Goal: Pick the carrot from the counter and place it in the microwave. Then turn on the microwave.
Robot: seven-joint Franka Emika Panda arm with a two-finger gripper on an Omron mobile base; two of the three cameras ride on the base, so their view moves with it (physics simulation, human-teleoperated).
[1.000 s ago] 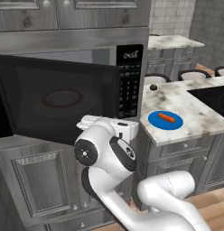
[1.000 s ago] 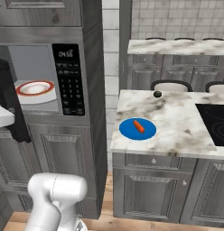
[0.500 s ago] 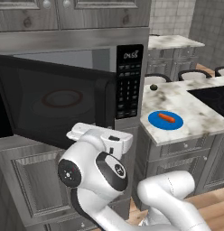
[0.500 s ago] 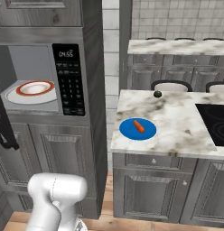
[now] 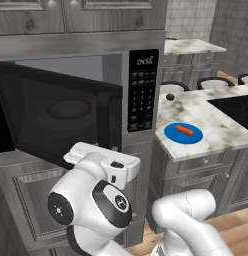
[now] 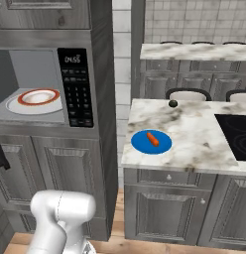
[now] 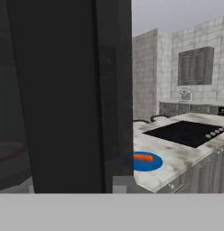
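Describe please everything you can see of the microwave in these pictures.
The microwave is a large black unit built into grey wood-panelled cabinets. Its dark glass door stands swung open to the left. The interior looks grey and holds a white plate with a red ring. On the right is a black keypad panel with a small lit digital display on top. The carrot is not inside; it lies on a blue plate on the counter.

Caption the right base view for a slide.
Carrot on blue plate on the counter; microwave open, holding a red-rimmed plate.
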